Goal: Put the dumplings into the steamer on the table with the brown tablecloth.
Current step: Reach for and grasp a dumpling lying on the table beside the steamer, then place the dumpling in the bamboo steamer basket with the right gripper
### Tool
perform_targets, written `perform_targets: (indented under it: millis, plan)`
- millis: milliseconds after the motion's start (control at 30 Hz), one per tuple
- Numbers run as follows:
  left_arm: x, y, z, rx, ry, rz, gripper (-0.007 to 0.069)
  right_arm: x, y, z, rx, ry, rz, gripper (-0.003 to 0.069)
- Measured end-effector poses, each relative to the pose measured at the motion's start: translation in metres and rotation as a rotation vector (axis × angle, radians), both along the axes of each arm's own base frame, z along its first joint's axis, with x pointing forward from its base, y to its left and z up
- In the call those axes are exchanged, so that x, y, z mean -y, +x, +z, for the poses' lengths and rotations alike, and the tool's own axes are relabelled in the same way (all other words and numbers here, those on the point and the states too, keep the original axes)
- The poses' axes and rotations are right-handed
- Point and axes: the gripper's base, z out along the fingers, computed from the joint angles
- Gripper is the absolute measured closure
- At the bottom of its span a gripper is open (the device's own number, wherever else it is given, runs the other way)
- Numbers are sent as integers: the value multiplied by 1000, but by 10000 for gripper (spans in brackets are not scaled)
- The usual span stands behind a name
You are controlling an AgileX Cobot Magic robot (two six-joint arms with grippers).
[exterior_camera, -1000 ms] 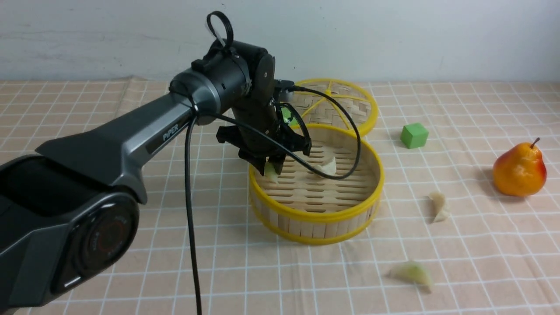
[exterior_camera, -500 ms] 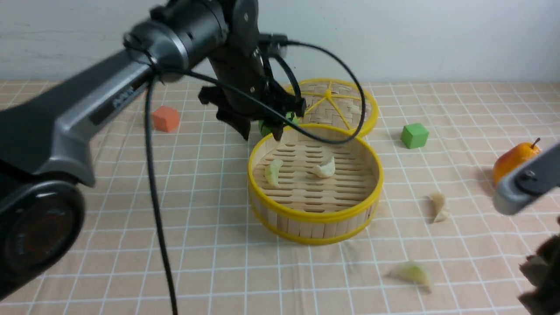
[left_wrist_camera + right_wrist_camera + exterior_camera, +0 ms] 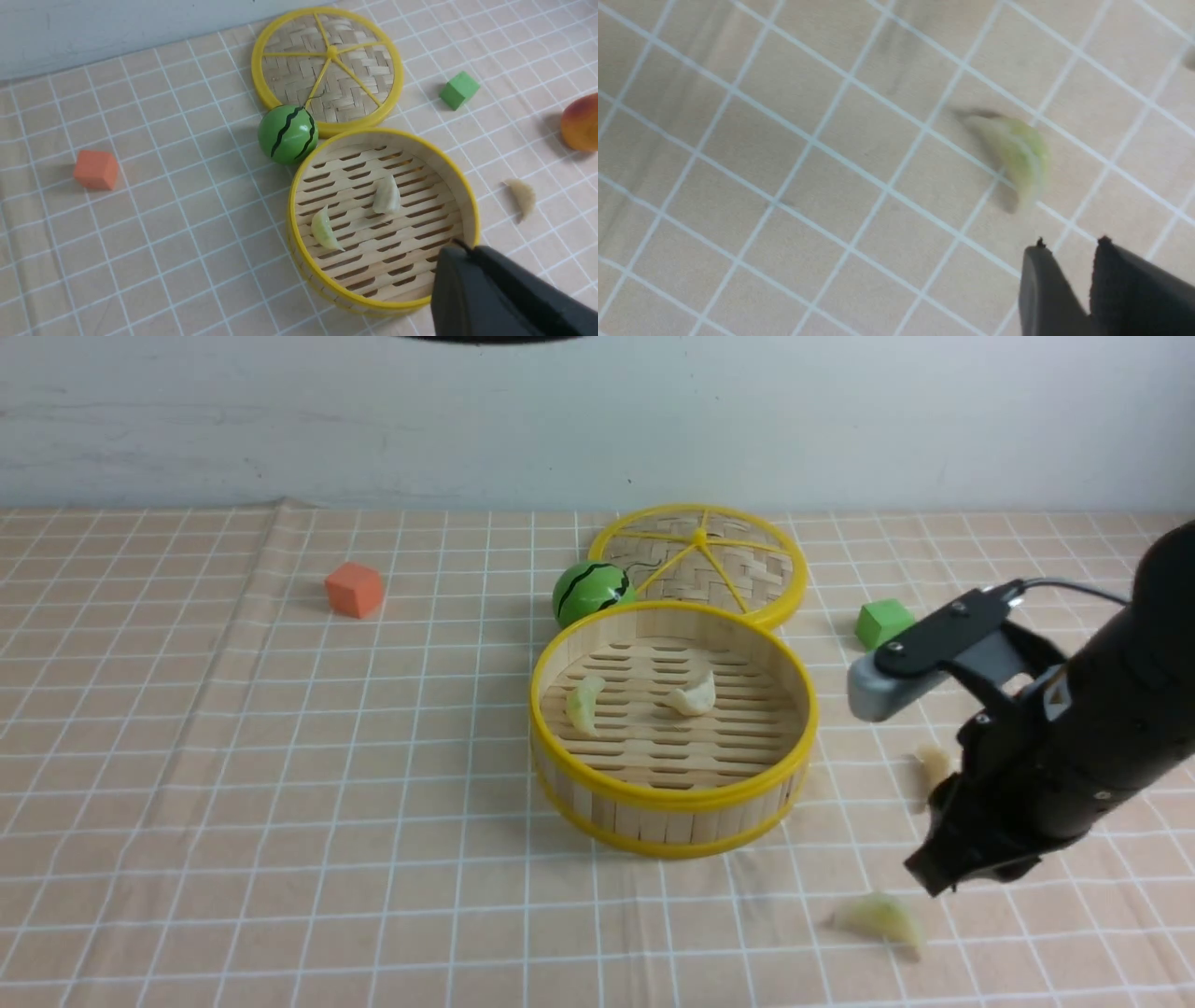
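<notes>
While the left arm hangs high over the worktop [image 3: 280, 756], its left fingers [image 3: 472, 284] are clenched together on nothing. In the steamer [image 3: 672, 795] lie two dumplings: a greenish one [image 3: 583, 705], long axis near to far, and a cream one [image 3: 693, 694], slanted. The right arm slopes down from the right. Its right fingers [image 3: 1045, 284], narrowly parted and empty, point down just beside a third dumpling [image 3: 882, 919] lying crosswise on the cloth. A fourth dumpling [image 3: 932, 763] sits partly behind that arm.
</notes>
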Motion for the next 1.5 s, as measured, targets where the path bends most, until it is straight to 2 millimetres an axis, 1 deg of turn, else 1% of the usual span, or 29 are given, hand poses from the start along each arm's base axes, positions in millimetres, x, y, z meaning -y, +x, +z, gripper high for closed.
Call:
perform_targets:
  millis: [33, 133, 233, 267, 333, 367, 400, 433, 467, 500, 533, 600, 633, 667, 733, 800, 833, 900, 933, 1033, 1133, 1200, 1233, 1267, 1333, 1400, 1433, 1467, 1500]
  plan:
    - [-2, -5, 0, -1, 0, 0, 638, -1, 2, -3, -1, 0, 6, 435]
    - [-14, -26, -7, -34, 18, 0, 638, -6, 17, -21, 13, -11, 19, 280]
    - [-23, -45, -26, -92, 49, 1, 638, -9, 30, -42, 23, -43, 29, 139]
    - [-25, -48, -28, -100, 53, 1, 638, -9, 31, -43, 22, -46, 30, 132]
    - [-34, -66, -45, -142, 76, 2, 638, -10, 40, -63, 5, -90, 49, 62]
    - [-35, -68, -46, -144, 78, 2, 638, -10, 41, -66, 0, -99, 53, 56]
    - [-41, -80, -54, -159, 86, 2, 638, -10, 45, -77, -12, -126, 66, 45]
    - [-43, -83, -56, -162, 88, 2, 638, -10, 46, -81, -17, -133, 70, 45]
    - [-50, -97, -62, -169, 91, 2, 638, -10, 49, -91, -31, -154, 81, 53]
    - [-54, -105, -65, -170, 92, 2, 638, -10, 50, -97, -43, -164, 86, 66]
    - [-60, -115, -68, -167, 90, 2, 638, -11, 51, -104, -62, -173, 88, 106]
    - [-69, -133, -72, -154, 82, 5, 638, -11, 52, -105, -67, -170, 84, 190]
    - [-69, -134, -73, -153, 80, 5, 638, -12, 52, -105, -70, -168, 82, 202]
    - [-76, -147, -74, -135, 71, 5, 638, -12, 52, -105, -73, -165, 74, 328]
    - [-83, -161, -73, -107, 56, 6, 638, -11, 52, -103, -69, -166, 74, 457]
    - [-93, -179, -69, -63, 30, 16, 638, -12, 50, -91, -78, -164, 73, 451]
    - [-94, -180, -69, -60, 26, 18, 638, -12, 49, -88, -76, -161, 72, 449]
    - [-103, -199, -65, -15, -12, 28, 638, -24, 46, -53, -49, -127, 88, 445]
    - [-103, -199, -65, -15, -13, 28, 638, -24, 46, -50, -45, -122, 86, 445]
    - [-111, -213, -62, 27, -38, 29, 638, -52, 48, -3, 33, -22, 99, 445]
    - [-112, -216, -61, 38, -44, 29, 638, -75, 55, 19, 68, 23, 107, 445]
    - [-113, -217, -61, 38, -44, 29, 638, -88, 66, 22, 75, 43, 98, 445]
    - [-113, -217, -61, 38, -44, 29, 638, -89, 67, 19, 69, 42, 96, 445]
    - [-112, -216, -62, 36, -43, 29, 638, -100, 79, 16, 74, 53, 86, 445]
    - [-112, -216, -63, 33, -41, 29, 638, -111, 95, 11, 85, 63, 75, 445]
    - [-112, -216, -63, 32, -40, 29, 638, -121, 113, -6, 82, 47, 74, 445]
    - [-112, -216, -63, 32, -40, 29, 638, -122, 116, -5, 88, 49, 74, 445]
    - [-112, -216, -63, 32, -40, 29, 638, -130, 128, -20, 81, 43, 73, 445]
    - [-112, -216, -63, 32, -40, 29, 638, -133, 134, -30, 70, 35, 73, 445]
